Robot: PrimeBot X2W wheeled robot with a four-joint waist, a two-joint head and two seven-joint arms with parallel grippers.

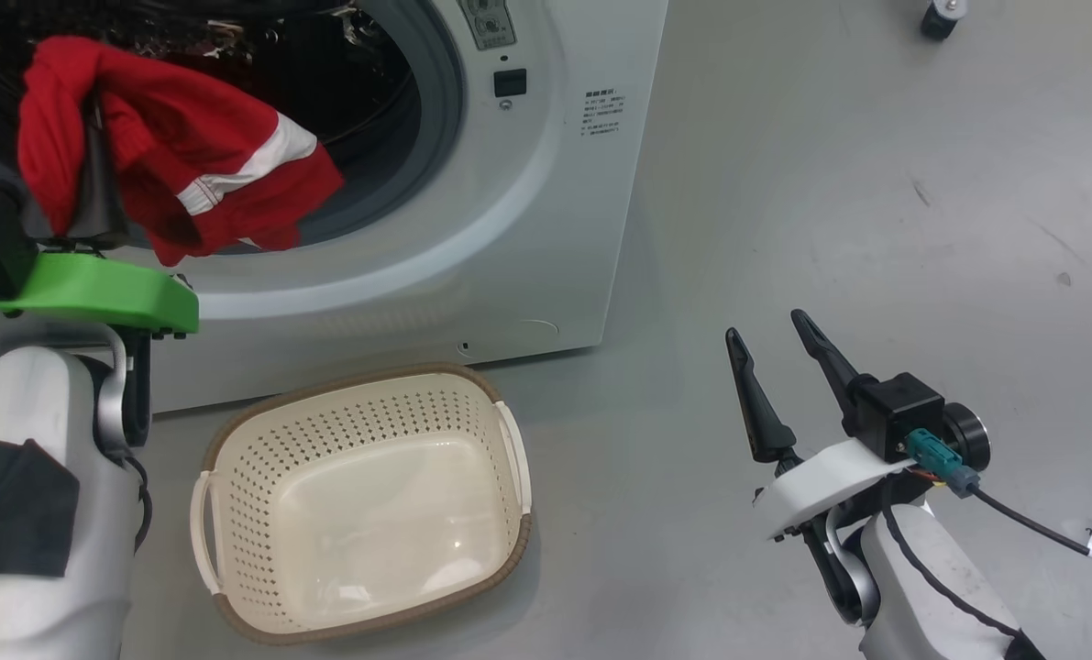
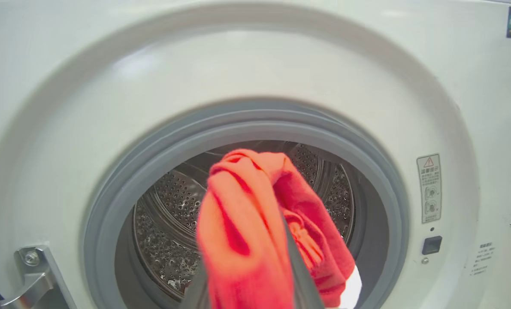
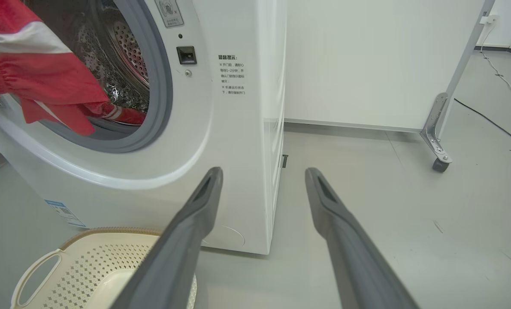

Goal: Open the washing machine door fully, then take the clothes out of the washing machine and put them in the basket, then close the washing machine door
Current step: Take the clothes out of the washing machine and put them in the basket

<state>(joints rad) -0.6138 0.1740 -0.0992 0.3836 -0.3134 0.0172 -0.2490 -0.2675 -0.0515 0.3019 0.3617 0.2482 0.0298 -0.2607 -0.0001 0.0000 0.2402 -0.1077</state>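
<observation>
Head view: my left claw [image 1: 93, 137] grips the red garment [image 1: 188, 156] outside the open washing machine [image 1: 527, 211], one end hanging free. Cream basket [image 1: 353, 380] on the floor below sits empty. Right claw [image 1: 766, 325] is spread wide, holding nothing. Left to do, I judge: dropping it in, taking out the other red garment, closing up.

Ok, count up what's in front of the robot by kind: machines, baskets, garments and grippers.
washing machine: 1
basket: 1
clothes: 2 red garments
grippers: 2, the left gripper shut on one garment, the right gripper open
total: 6
</observation>
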